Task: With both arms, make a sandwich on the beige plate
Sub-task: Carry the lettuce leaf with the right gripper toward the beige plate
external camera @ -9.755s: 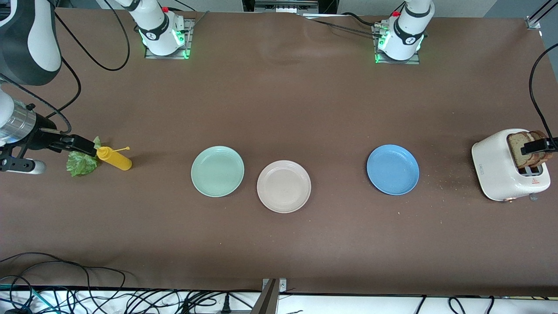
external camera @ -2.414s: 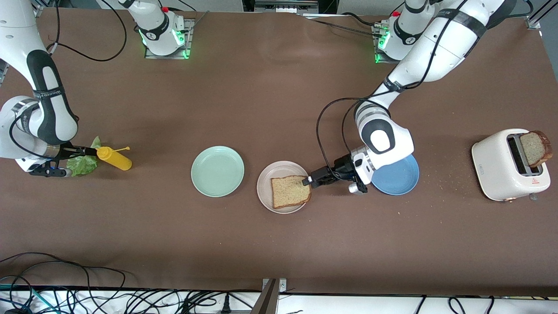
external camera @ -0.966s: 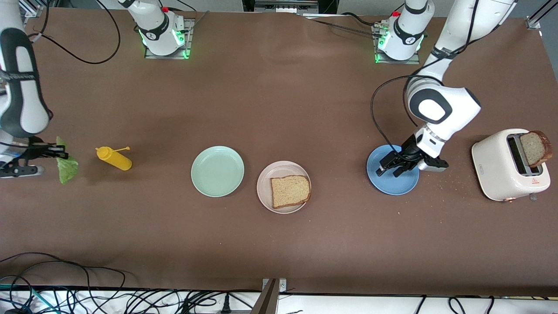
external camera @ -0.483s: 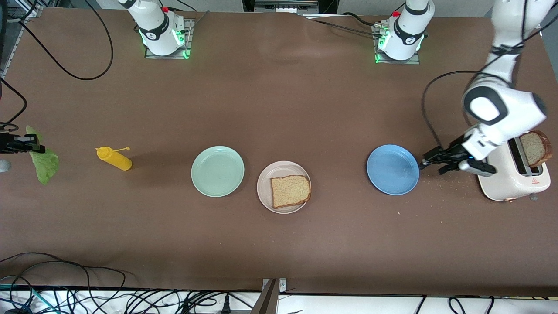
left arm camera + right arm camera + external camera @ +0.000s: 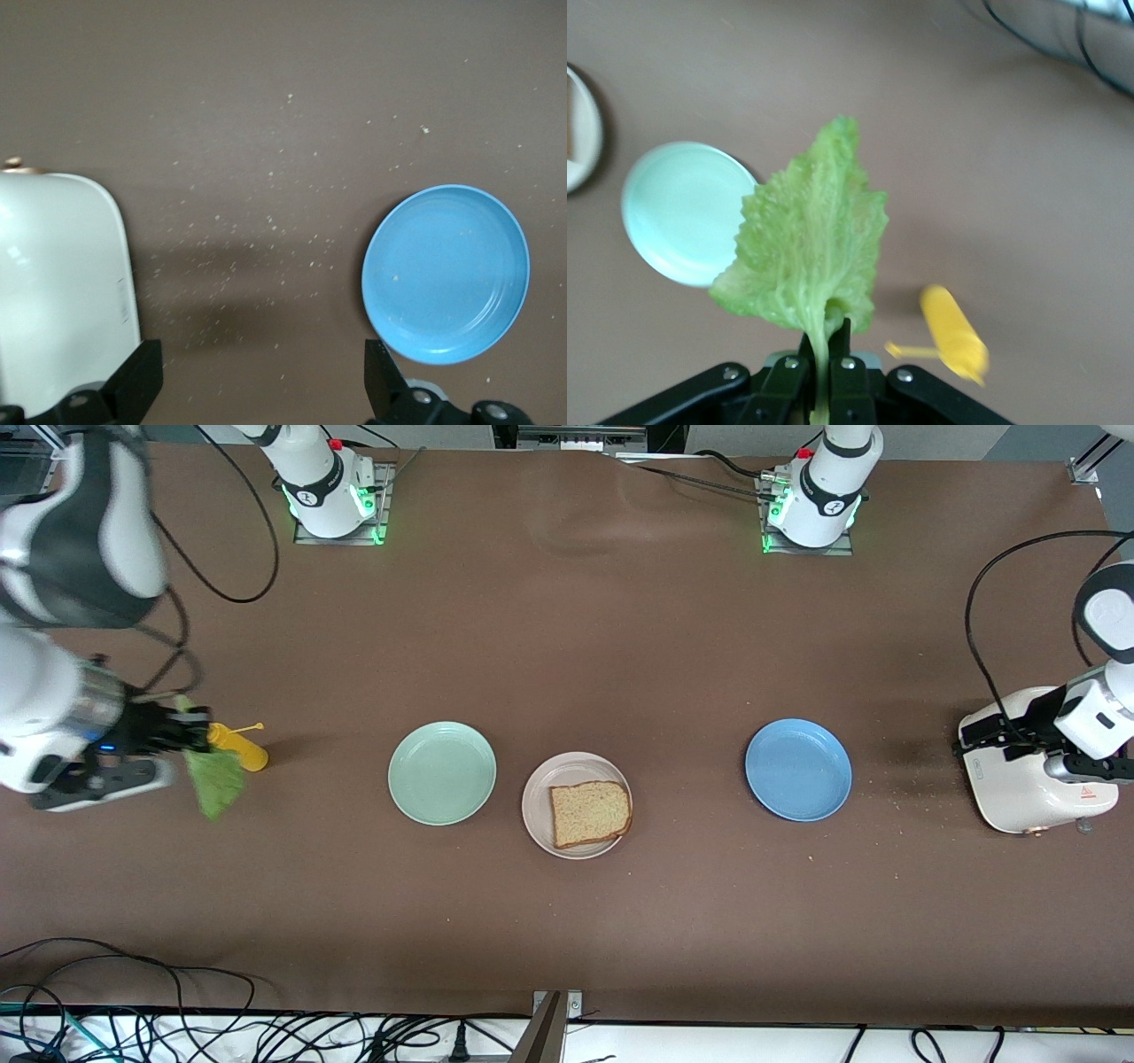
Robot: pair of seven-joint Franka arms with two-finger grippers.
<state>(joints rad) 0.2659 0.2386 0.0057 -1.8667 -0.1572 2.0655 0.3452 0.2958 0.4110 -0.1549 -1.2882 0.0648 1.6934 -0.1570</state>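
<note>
Right gripper (image 5: 826,359) is pinching the lettuce leaf (image 5: 808,252) by its stem, the leaf hanging beside the yellow bottle (image 5: 236,748). Left gripper (image 5: 257,385) is hovering spread open over the toaster (image 5: 1032,779). One bread slice (image 5: 590,813) is lying on the beige plate (image 5: 538,784).

Mint-green plate (image 5: 442,772) sitting left of centre frame on the brown counter (image 5: 567,921), blue plate (image 5: 798,770) lying right of centre, yellow squeeze bottle (image 5: 236,748) lying at mid-left, white toaster (image 5: 1019,779) standing at the right edge, crumbs (image 5: 912,793) scattering beside it.
</note>
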